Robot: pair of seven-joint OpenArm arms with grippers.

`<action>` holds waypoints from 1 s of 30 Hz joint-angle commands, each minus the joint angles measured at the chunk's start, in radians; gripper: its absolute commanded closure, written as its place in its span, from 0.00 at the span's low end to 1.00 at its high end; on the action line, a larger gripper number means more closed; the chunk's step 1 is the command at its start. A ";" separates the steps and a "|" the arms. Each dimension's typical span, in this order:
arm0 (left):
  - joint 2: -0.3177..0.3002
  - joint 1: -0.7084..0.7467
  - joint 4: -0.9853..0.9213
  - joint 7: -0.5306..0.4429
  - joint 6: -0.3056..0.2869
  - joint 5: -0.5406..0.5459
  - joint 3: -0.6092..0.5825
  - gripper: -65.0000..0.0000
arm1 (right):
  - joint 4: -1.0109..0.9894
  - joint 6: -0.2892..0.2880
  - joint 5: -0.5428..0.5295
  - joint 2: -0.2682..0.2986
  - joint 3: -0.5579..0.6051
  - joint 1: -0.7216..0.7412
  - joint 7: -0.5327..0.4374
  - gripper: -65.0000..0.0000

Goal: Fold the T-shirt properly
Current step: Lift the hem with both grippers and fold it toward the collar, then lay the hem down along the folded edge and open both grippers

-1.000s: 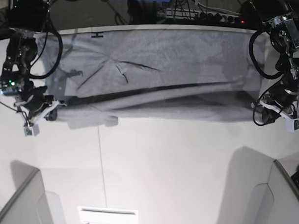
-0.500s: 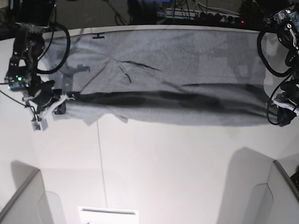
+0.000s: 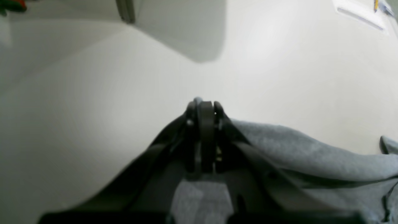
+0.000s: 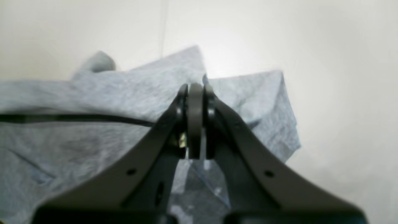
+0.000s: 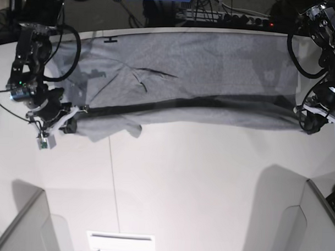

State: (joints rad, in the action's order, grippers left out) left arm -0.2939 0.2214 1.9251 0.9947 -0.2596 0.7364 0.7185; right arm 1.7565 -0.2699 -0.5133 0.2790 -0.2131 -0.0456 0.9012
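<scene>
The heather-grey T-shirt (image 5: 202, 66) lies spread across the far half of the white table (image 5: 182, 186), plain side up. Its near edge is lifted and stretched taut between both grippers, with a dark shadow line under the fold. My right gripper (image 5: 74, 121), on the base view's left, is shut on the shirt's edge; the right wrist view shows its jaws (image 4: 195, 90) pinched on grey cloth (image 4: 93, 93). My left gripper (image 5: 306, 125), on the base view's right, is shut on the other end; in the left wrist view (image 3: 203, 107) cloth (image 3: 295, 149) trails from it.
A small black mark (image 5: 109, 40) sits at the shirt's far left. Grey panels stand at the front left (image 5: 26, 225) and front right (image 5: 313, 218). A white sheet (image 5: 121, 242) lies at the front edge. Cables and a power strip (image 5: 226, 17) run behind the table.
Both grippers have kept hold of the near edge and carried it a little toward the far side. The right gripper has moved inward. The lifted fold is now tauter and narrower.
</scene>
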 commanded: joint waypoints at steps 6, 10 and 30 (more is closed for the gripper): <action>-0.018 0.026 0.041 -0.023 0.003 0.018 0.006 1.00 | 0.089 -0.001 -0.002 0.013 -0.029 -0.076 -0.017 1.00; -0.018 0.059 0.043 -0.023 0.003 0.042 0.011 1.00 | 0.135 -0.001 -0.002 -0.016 -0.107 -0.133 -0.017 1.00; -0.047 0.141 0.061 -0.023 0.004 0.125 0.008 1.00 | 0.250 -0.001 -0.006 -0.054 -0.196 -0.271 0.082 1.00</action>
State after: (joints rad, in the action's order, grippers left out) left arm -0.3260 0.3630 1.9682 0.9897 -0.2588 0.8467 0.7200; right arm 1.9862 -0.2699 -0.5087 0.2188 -0.4057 -0.3141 0.9955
